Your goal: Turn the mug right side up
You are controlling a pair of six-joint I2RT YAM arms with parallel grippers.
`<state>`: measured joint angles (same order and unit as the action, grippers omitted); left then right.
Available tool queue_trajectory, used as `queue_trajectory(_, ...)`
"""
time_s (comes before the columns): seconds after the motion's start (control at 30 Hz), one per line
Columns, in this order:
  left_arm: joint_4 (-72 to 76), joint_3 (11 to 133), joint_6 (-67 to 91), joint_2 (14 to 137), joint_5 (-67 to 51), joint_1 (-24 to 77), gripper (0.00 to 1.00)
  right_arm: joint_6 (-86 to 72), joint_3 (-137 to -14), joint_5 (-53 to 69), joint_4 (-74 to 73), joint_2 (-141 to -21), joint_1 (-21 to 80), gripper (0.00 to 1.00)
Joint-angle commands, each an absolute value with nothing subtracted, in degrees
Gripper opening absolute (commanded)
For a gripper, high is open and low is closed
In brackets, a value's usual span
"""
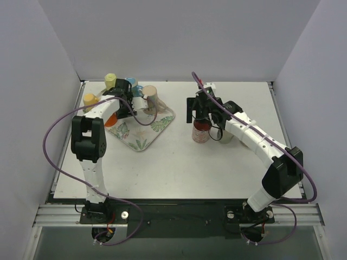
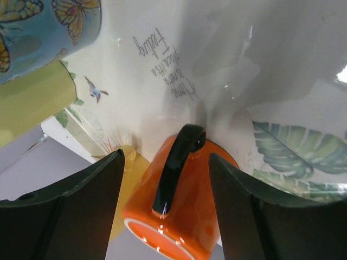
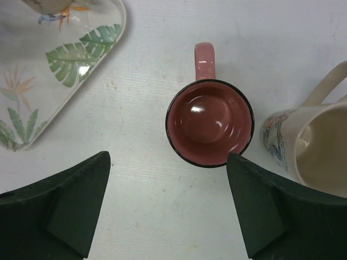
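The orange mug (image 2: 187, 216) – glazed, slippery, breakable – is best gripped by its handle; left hand (image 2: 165, 157) and right hand (image 3: 168, 157) stand wide.

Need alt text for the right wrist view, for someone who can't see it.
A pink mug stands upright, mouth up, on the white table, just ahead of the open right gripper. A cream mug sits upright to its right; a leaf-print tray corner shows at upper left.
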<state>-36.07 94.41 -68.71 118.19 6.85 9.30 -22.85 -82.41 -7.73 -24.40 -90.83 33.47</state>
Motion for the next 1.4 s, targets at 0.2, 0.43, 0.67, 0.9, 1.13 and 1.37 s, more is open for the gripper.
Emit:
queue_trajectory(0.2,-32.3,99.1,-70.9,124.4,11.3,8.2,0.26,-22.1,-78.9,-10.7,-24.9,-85.9,34.5,0.83)
queue_trajectory(0.43,-37.9,96.5,-64.8,115.8,6.8,8.8,0.0,-21.6,-78.0,-11.7,-24.8,-83.1,36.1,0.83)
queue_trajectory(0.67,-44.8,101.1,-43.9,106.5,-5.4,8.0,0.0,-19.8,-78.0,-12.4,-23.4,-80.9,41.7,0.83)
queue_trajectory(0.9,-44.5,98.0,-25.7,94.2,-30.7,7.6,0.0,-23.6,-69.5,3.1,-3.0,-75.2,44.8,0.84)
queue_trajectory(1.13,-32.6,94.1,-0.4,87.9,-54.8,8.3,0.0,-30.0,-63.9,13.0,17.3,-73.2,49.1,0.84)
queue_trajectory(1.37,-28.2,91.8,8.7,87.0,-60.3,11.2,0.0,-34.7,-65.5,14.4,26.1,-77.4,50.1,0.79)
